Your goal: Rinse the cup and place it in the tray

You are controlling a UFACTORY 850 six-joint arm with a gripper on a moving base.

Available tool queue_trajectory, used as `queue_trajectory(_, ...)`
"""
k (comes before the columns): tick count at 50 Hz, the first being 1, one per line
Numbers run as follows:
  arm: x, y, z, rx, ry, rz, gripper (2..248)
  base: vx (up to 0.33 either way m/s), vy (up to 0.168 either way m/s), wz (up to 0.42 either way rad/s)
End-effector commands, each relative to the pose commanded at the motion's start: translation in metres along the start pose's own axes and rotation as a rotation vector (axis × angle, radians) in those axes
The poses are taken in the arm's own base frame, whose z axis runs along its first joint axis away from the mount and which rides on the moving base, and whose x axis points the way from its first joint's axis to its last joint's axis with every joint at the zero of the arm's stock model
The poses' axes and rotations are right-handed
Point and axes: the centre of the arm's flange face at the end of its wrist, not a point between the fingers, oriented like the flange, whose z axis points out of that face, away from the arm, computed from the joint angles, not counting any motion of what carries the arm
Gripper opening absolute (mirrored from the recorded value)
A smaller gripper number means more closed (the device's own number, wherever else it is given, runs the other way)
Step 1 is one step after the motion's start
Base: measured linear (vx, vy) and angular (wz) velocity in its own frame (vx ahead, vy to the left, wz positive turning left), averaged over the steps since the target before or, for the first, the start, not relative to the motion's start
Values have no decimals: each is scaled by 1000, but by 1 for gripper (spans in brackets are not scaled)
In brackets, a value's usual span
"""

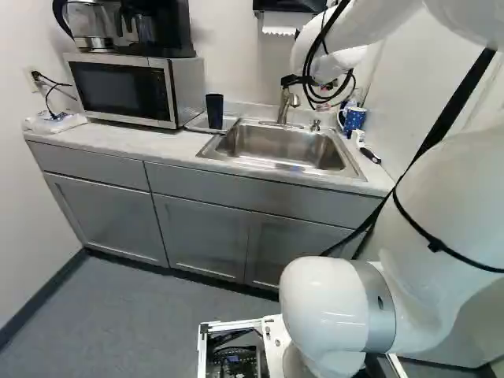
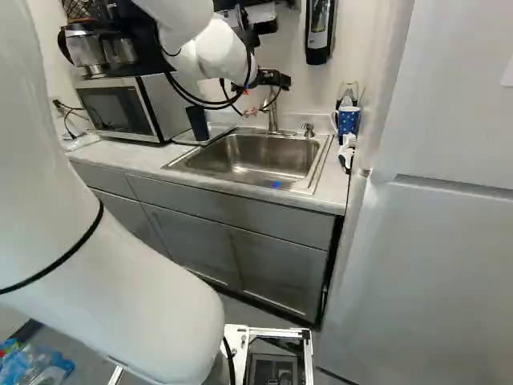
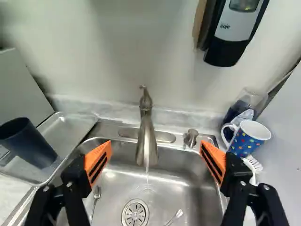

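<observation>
- Dark blue, the cup (image 3: 30,143) stands upright in the metal tray (image 3: 75,129), just beside the sink (image 3: 188,181); the edge of the wrist view cuts off a little of its rim.
- Two slim metal utensils lie in the sink, both partly out of sight: one (image 3: 95,200) beside the drain (image 3: 135,214) on the tray side, the other (image 3: 175,218) across from it. Their full shapes are hard to make out.
- The gripper (image 2: 268,95) is small and partly lost against the arm and cables in the base views.
- In the wrist view its fingers, with orange pads (image 3: 98,162), are spread wide and grasp nothing; the faucet (image 3: 146,136) is ahead, between them.
- Pale counter (image 1: 118,140) surrounds the sink, above grey cabinets (image 1: 201,236) and a blue-grey floor (image 1: 118,315).
- A microwave (image 1: 130,90) sits on the counter beyond the tray, with a coffee maker (image 1: 93,24) on top.
- Across the sink from the tray are a blue spotted mug (image 3: 245,141) and a white brush (image 3: 254,165).
- Only the wrist view shows the thin stream of water (image 3: 147,174) falling from the faucet.
- Only the left base view shows the paper towel dispenser's (image 1: 281,22) hanging white sheet.
- Only the right base view shows blue plastic items (image 2: 36,365) low at its left.
</observation>
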Motion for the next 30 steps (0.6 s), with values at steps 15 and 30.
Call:
queue_trajectory(15, 18, -2, 14, 1, 139, 48, 247, 0, 0, 0)
queue_trajectory(30, 29, -12, 41, 17, 162, 59, 247, 0, 0, 0)
